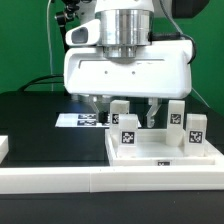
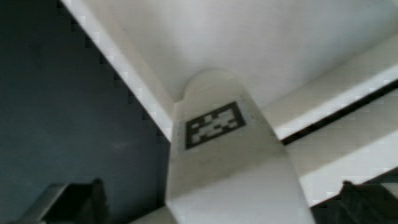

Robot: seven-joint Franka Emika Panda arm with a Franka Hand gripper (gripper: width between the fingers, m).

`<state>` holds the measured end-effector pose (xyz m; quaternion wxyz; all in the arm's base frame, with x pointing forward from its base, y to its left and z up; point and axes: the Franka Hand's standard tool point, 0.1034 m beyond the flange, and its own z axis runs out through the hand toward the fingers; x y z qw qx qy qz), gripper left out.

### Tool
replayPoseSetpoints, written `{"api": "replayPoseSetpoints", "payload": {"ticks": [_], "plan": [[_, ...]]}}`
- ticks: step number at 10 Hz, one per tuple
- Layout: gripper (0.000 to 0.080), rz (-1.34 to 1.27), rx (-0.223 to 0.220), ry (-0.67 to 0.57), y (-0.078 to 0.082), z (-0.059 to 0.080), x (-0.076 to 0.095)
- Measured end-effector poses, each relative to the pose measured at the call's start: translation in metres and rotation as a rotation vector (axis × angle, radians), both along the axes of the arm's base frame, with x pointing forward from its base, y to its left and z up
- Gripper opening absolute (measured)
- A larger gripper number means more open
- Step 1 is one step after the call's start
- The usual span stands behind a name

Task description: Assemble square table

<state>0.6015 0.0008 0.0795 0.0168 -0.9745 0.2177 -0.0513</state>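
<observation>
With jaws spread wide, the gripper (image 1: pixel 125 112) straddled a leg peg (image 2: pixel 222 160) standing on the square top (image 1: pixel 165 152), between ten and eleven o'clock from its front tag; closing on the peg seemed next.

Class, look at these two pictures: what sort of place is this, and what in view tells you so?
Probably a robotics lab bench: a gripper hangs open over a black table, white furniture parts carry printed tags, and a marker board lies flat.

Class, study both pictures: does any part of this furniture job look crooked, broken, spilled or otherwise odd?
Nothing stands out. The large white plastic square table top lies flat with white tagged leg pegs standing upright on it. In the wrist view one white peg sits between the open pincer fingers, undamaged.
</observation>
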Motion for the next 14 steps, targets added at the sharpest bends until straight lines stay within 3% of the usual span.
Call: {"api": "replayPoseSetpoints", "payload": {"ticks": [6, 7, 8, 9, 11, 14], "plan": [[0.0640, 0.261, -0.048, 0.003, 0.002, 0.001, 0.002], [0.0469, 0.244, -0.046, 0.003, 0.002, 0.001, 0.002], [0.0469, 0.225, -0.044, 0.003, 0.002, 0.001, 0.002], [0.0288, 0.224, -0.044, 0.003, 0.002, 0.001, 0.002], [0.0288, 0.136, -0.034, 0.003, 0.001, 0.001, 0.002], [0.0288, -0.083, -0.028, -0.001, -0.015, 0.001, 0.000]]}}
